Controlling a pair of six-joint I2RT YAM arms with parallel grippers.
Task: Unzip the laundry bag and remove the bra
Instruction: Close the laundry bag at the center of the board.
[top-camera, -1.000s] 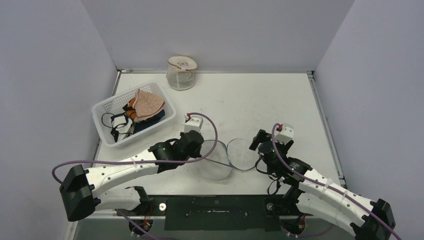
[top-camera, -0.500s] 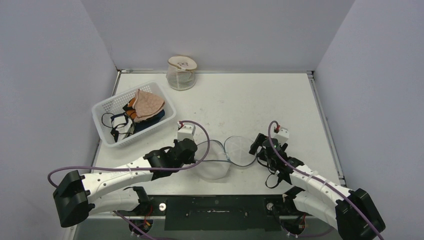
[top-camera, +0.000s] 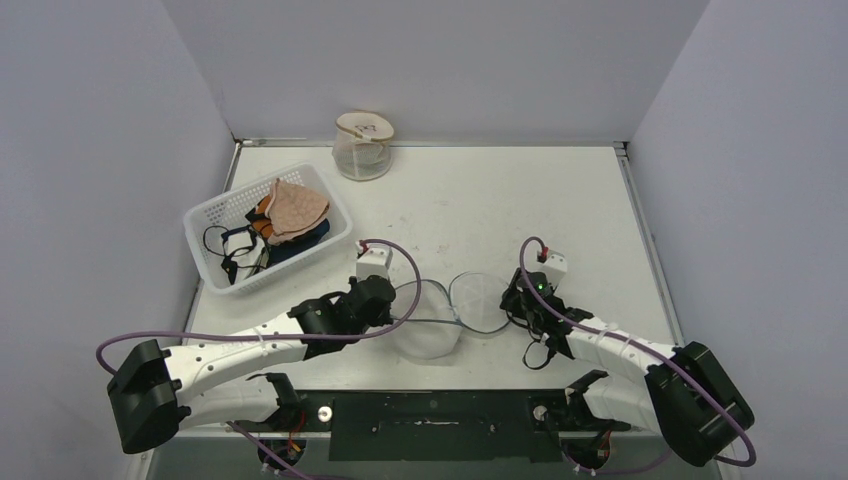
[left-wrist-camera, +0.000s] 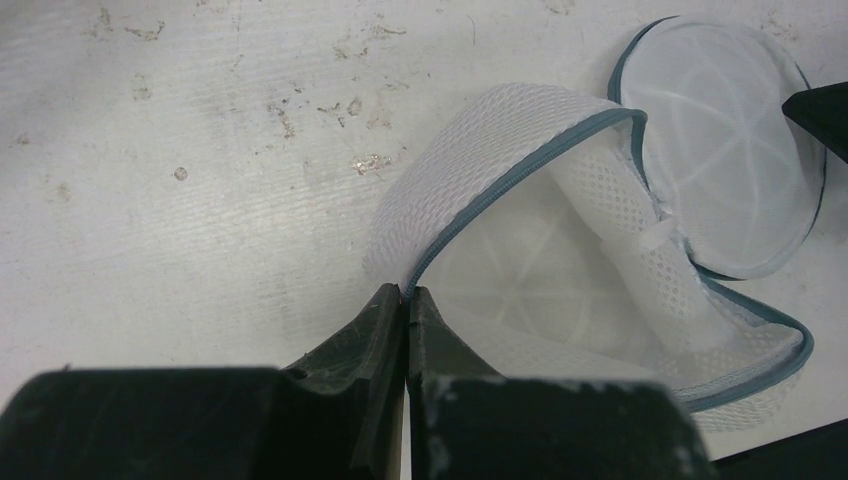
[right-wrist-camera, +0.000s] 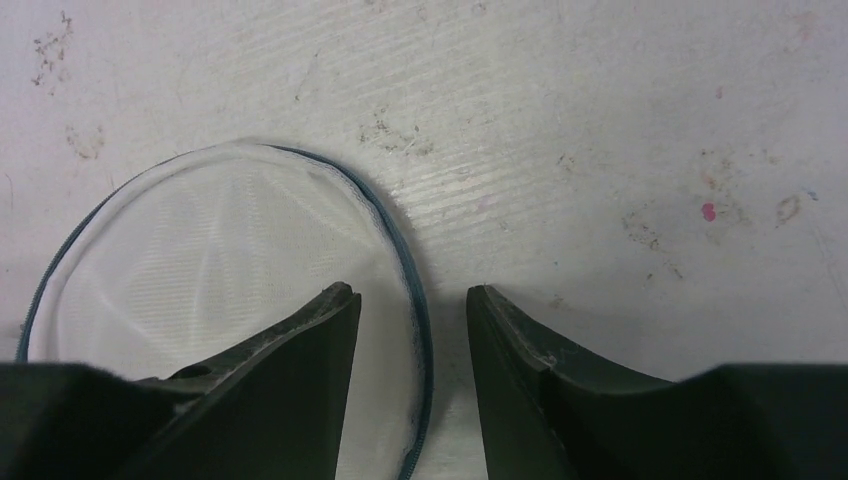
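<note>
Laundry bag (top-camera: 428, 322) lay unzipped at the near middle of the table (top-camera: 560, 190), its round lid flap (right-wrist-camera: 220, 250) folded out to the right. The left gripper (left-wrist-camera: 405, 300) was pinched tight on the bag's left rim. The right gripper (right-wrist-camera: 412, 300), jaws part-open and holding nothing, straddled the flap's right edge.
</note>
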